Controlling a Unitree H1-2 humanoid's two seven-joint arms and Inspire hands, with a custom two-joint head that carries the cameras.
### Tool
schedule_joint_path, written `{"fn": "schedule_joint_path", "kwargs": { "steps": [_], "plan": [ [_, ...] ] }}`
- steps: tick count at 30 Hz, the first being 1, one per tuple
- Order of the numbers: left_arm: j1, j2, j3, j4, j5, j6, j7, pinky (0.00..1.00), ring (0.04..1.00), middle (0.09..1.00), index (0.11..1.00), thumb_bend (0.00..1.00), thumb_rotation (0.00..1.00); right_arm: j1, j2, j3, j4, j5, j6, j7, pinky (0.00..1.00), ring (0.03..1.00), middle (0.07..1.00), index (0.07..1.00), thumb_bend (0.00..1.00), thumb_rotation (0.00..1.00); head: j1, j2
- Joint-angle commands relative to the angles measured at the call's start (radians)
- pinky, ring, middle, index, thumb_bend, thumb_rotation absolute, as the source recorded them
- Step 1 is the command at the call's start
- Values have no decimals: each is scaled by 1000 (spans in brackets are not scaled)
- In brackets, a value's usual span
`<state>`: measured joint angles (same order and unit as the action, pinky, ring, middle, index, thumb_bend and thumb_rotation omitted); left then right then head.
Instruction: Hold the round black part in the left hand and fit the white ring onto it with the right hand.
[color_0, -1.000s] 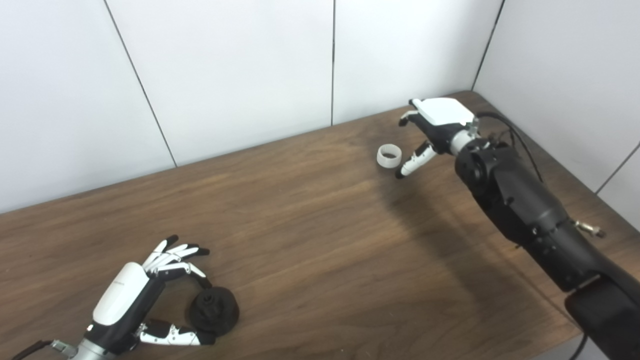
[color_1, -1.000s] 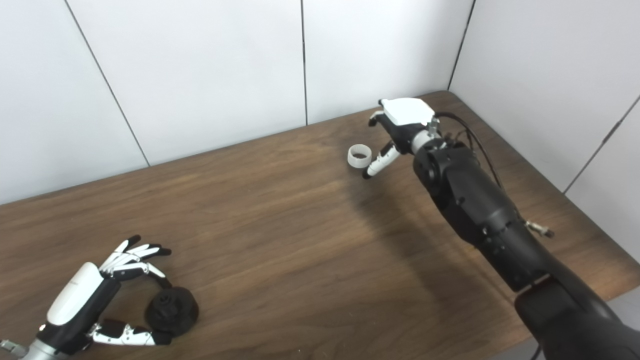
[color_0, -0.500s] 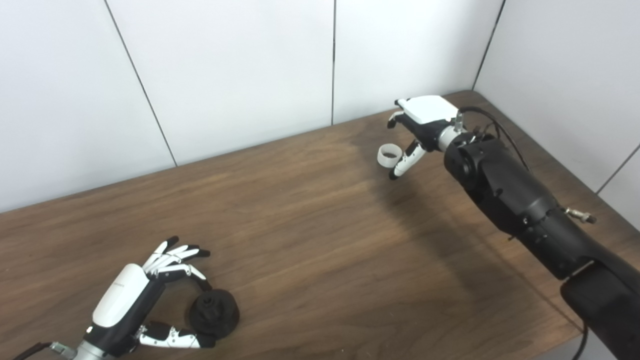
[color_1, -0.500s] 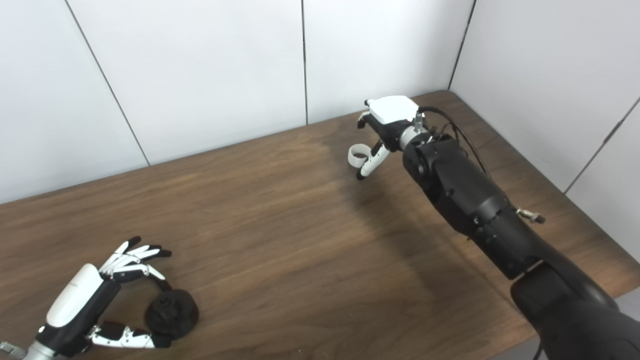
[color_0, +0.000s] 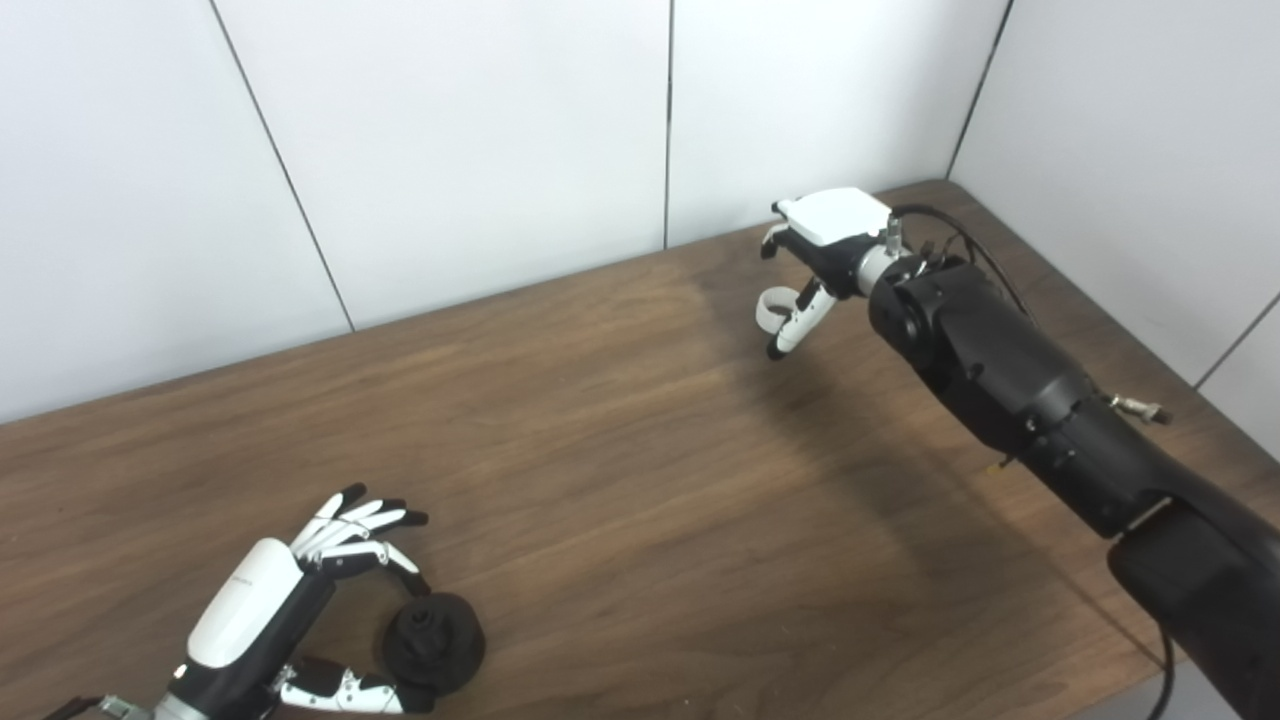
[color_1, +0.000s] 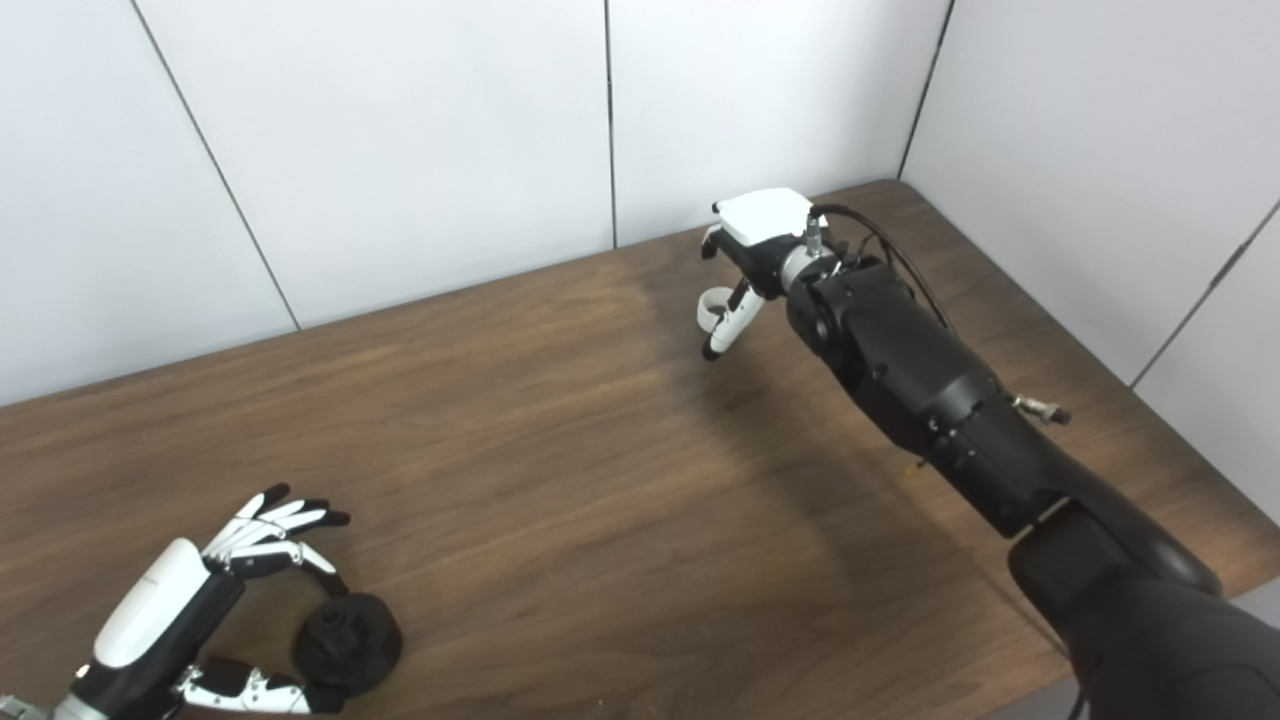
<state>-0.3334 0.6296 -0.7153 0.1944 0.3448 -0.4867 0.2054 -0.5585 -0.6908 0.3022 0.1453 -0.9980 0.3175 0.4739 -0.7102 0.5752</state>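
Note:
The round black part lies on the wooden table near the front left. My left hand is at its left side, thumb under its near edge and one curled finger touching its far edge, pinching it; the other fingers are spread. The white ring sits on the table at the back right. My right hand hovers over it, open, with fingers hanging beyond the ring and the thumb in front, hiding part of it.
White wall panels close off the table at the back and on the right, meeting in a corner just behind the right hand. The table's front edge runs below the right forearm.
The right hand has moved left until it straddles the ring, its thumb now covering part of it. The left hand and the black part have slid together a little toward the front edge.

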Motion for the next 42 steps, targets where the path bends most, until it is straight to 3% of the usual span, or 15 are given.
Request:
{"fn": "schedule_joint_path", "kwargs": {
  "steps": [1, 18, 42],
  "plan": [
    [9, 31, -4, -7, 23, 17, -42, 1000, 892, 842, 476, 510, 47, -56, -35, -10, -18, -20, -12, -19, 998, 1000, 1000, 803, 959, 442, -1, 1],
    [26, 31, 18, -22, 27, 17, -56, 1000, 890, 841, 476, 510, 46, -71, -50, -12, 3, -41, -2, 18, 1000, 1000, 1000, 807, 950, 388, -6, 9],
    [50, 45, 31, -49, 24, 17, -59, 1000, 898, 849, 476, 509, 46, -55, -56, -11, 15, -66, 34, 73, 997, 1000, 1000, 827, 932, 419, -2, 29]
  ]
}}
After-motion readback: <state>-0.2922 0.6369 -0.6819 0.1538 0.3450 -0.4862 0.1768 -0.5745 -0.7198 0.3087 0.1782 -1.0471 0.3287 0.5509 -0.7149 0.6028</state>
